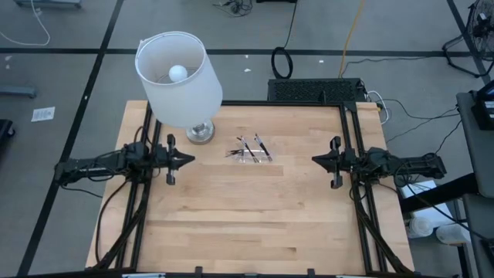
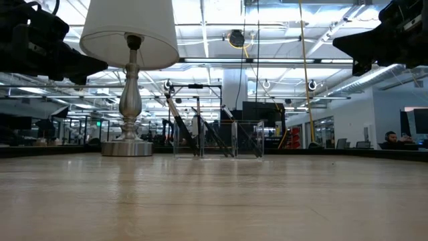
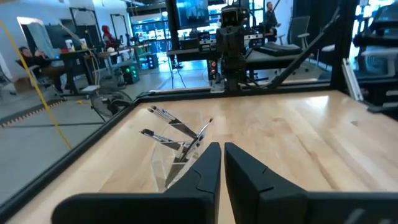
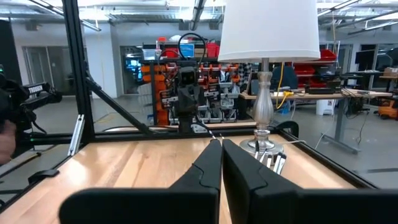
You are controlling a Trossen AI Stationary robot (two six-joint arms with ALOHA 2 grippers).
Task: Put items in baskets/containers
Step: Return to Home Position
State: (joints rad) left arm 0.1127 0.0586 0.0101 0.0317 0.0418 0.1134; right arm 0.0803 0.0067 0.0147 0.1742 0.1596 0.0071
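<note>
Several thin dark sticks [image 1: 251,148] with pale ends lie slanted in a small clear container [image 2: 217,139] at the table's middle, toward the far edge. Their upper ends [image 3: 177,127] lean over its rim. My left gripper [image 1: 189,160] hovers to the container's left and points level at it, its fingers [image 3: 211,165] only a narrow slit apart, with nothing between them. My right gripper [image 1: 316,160] hovers to its right, level, shut and empty [image 4: 221,144]. Both stand above the table top.
A lamp with a white shade [image 1: 179,77] stands on its metal base [image 1: 201,133] at the far left, close to the container. A black frame [image 1: 347,116] runs along the table's sides. Bare wood [image 1: 255,216] fills the near half.
</note>
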